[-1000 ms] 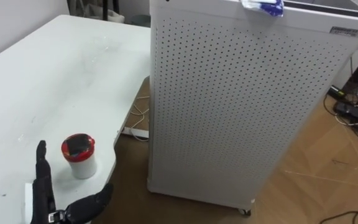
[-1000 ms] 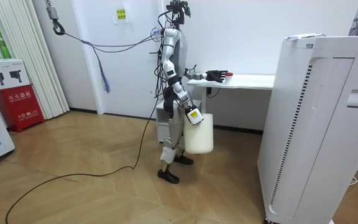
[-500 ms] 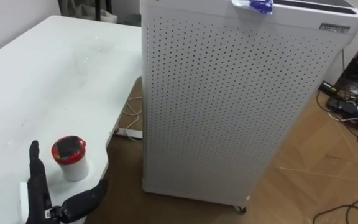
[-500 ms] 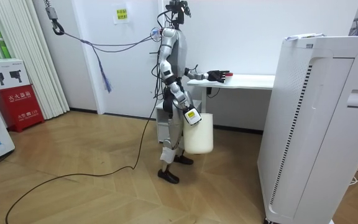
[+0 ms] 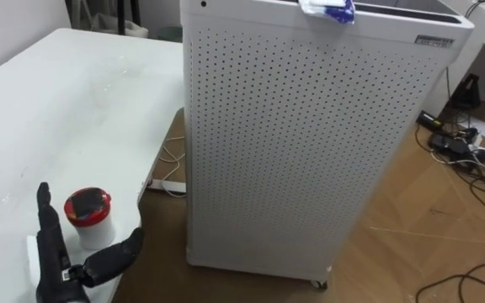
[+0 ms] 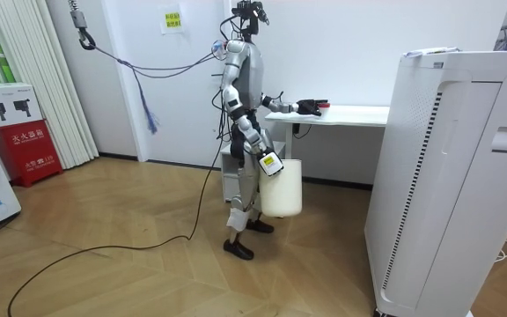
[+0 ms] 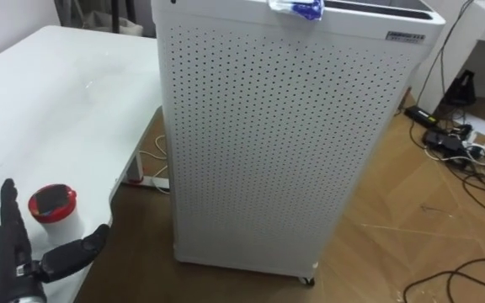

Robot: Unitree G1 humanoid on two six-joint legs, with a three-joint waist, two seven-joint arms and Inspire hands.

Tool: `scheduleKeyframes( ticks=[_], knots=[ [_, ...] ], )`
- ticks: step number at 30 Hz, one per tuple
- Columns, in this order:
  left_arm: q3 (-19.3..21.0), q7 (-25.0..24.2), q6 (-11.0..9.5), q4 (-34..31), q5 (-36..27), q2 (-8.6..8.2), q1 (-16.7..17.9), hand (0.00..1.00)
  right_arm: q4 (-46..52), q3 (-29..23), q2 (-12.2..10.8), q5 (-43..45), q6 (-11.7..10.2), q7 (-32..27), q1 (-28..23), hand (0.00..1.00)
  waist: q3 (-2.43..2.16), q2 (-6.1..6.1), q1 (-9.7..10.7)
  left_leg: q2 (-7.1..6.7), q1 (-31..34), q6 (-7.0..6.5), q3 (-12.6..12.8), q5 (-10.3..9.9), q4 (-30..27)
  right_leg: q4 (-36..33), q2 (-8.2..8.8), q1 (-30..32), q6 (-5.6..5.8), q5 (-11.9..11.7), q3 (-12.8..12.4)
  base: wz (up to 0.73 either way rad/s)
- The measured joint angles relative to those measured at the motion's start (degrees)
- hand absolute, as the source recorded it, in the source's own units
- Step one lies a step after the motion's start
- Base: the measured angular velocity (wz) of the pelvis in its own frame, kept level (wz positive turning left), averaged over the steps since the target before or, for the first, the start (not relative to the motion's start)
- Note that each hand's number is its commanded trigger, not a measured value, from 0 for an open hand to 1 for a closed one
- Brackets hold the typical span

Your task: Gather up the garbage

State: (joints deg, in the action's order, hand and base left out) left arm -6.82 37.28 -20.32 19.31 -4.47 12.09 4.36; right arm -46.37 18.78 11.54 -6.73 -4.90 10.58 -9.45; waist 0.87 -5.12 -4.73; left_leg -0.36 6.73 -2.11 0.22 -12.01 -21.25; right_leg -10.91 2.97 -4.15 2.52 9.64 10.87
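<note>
At the end of the white counter [image 5: 74, 101] the robot stood on a wooden floor [image 5: 411, 219], facing along the counter's length. Its left hand [image 5: 55, 268] reached out over the bare white top near the rounded corner. The fingers [image 5: 45, 215] were straight and the thumb was spread wide, holding nothing. A small white cup [image 5: 89, 217] with a red lid stood upright on the counter in the gap between those fingers and the thumb. I could not tell whether the hand touched it.

Its right arm hung at its side, with the right hand [image 6: 271, 163] at the rim of a white bin [image 6: 282, 189] that hung beside its thigh. From where I stood I could not tell how those fingers lay.

Just past the counter's corner stood a tall white cabinet [image 5: 310, 143] with perforated sides, set on casters. A crumpled blue-and-white wrapper [image 5: 327, 9] lay on its top edge. A white cord lay on the floor under the counter. Dark cables [image 5: 470, 156] were tangled on the boards beyond the cabinet. Toward the room view's left, pale curtains [image 6: 47, 79] hung by a red box [image 6: 25, 123].
</note>
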Motion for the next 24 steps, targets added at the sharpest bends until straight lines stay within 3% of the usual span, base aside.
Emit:
scheduleKeyframes(
  ticks=[12,24],
  knots=[
    [0.38,-0.25,0.0,2.47,-0.59,0.26,-0.34,0.0,-0.01,-0.37,-0.25,0.0,0.0,0.05,-0.38,1.0,-0.15,-0.14,0.18,0.64,0.47,-0.05,-0.01,-0.46,-1.27,-0.86,-0.14,0.31,0.0,0.0,0.3,0.0],
    [1.58,-0.82,-0.37,7.34,-1.7,0.31,-3.91,0.0,0.36,-0.4,-0.4,-0.73,0.08,-0.02,-1.18,1.0,-0.27,-0.64,-0.15,0.93,0.79,-0.07,0.97,-0.93,-1.93,-1.89,0.03,1.2,-0.03,-0.02,0.32,-0.04]
  ],
)
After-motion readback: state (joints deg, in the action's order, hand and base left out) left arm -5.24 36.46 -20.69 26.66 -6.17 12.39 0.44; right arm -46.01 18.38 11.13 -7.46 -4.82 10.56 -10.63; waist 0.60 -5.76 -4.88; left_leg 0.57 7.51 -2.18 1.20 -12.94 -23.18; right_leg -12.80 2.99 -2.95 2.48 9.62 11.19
